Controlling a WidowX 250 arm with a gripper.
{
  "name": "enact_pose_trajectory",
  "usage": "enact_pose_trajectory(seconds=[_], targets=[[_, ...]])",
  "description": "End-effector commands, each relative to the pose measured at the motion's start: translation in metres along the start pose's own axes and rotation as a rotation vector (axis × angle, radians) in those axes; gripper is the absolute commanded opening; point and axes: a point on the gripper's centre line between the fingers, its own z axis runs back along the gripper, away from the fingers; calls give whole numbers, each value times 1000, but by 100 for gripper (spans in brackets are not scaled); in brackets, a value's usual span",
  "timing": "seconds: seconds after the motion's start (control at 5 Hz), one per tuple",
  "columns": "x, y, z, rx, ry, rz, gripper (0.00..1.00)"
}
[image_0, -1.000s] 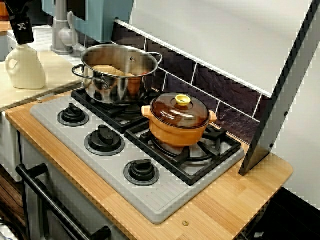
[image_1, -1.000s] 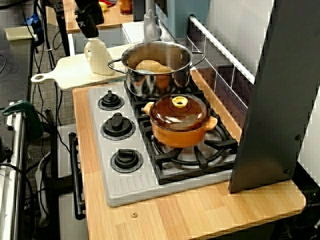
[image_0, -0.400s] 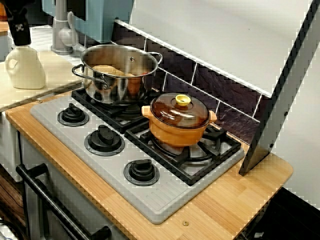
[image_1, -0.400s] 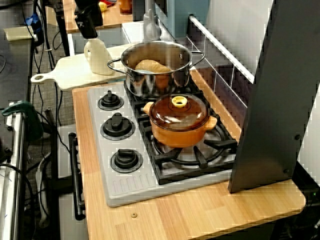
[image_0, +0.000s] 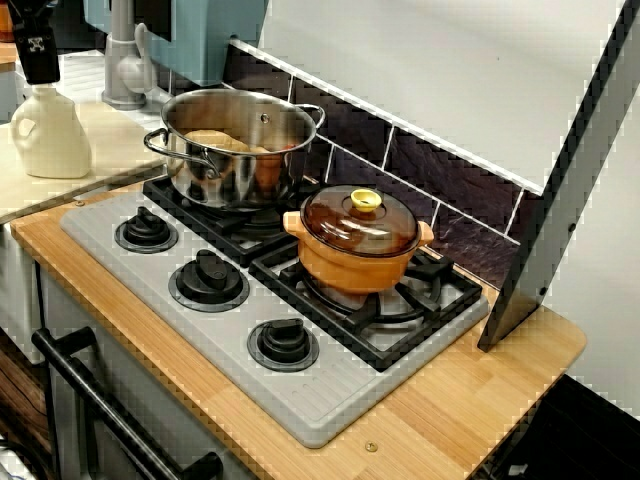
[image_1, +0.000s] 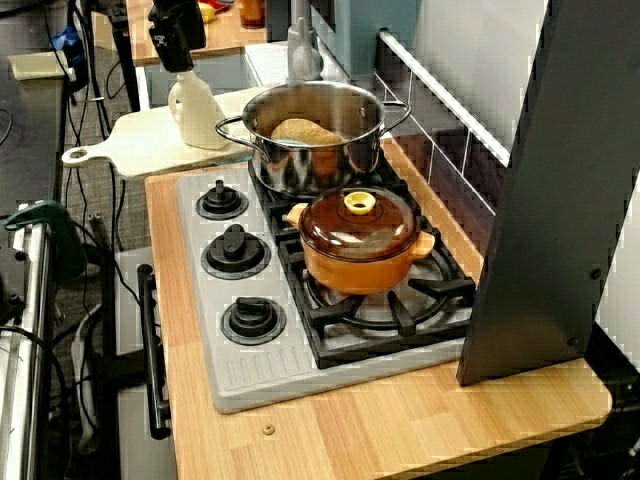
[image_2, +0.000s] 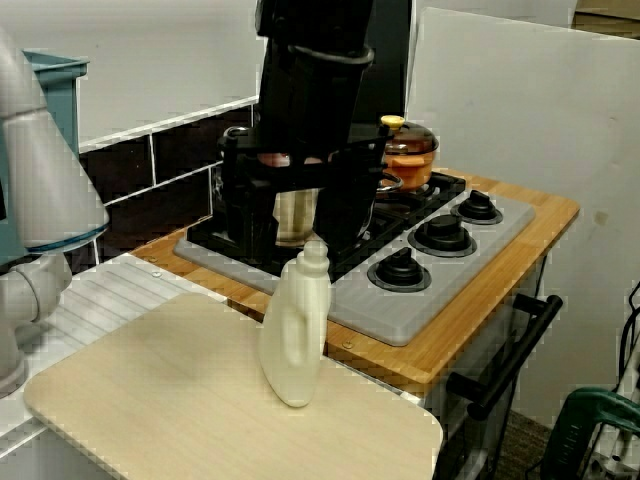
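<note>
1. Far left: gripper (image_0: 40, 75), fingers spread apart, beside top of upright bottle (image_0: 50, 135) on board (image_0: 115, 135).
2. Middle: steel pot (image_0: 235, 145) on back burner of stove (image_0: 330, 400).
3. Right: lidded orange pot (image_0: 358, 245), just beside steel pot.

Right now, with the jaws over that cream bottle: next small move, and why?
Probably move level toward the bottle a little. The jaws stand open beside the cap of the cream bottle, on the stove side, which stands on the cutting board, and they do not yet straddle its neck. How far off they are is hard to tell, so go slowly.
</note>
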Motion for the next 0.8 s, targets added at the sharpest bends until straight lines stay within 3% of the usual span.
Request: enact_pose_trajectory(seconds=[0.0,0.6], targets=[[5,1,10,43,-12,-9,100],[8,-4,14,12,33,-17,100]])
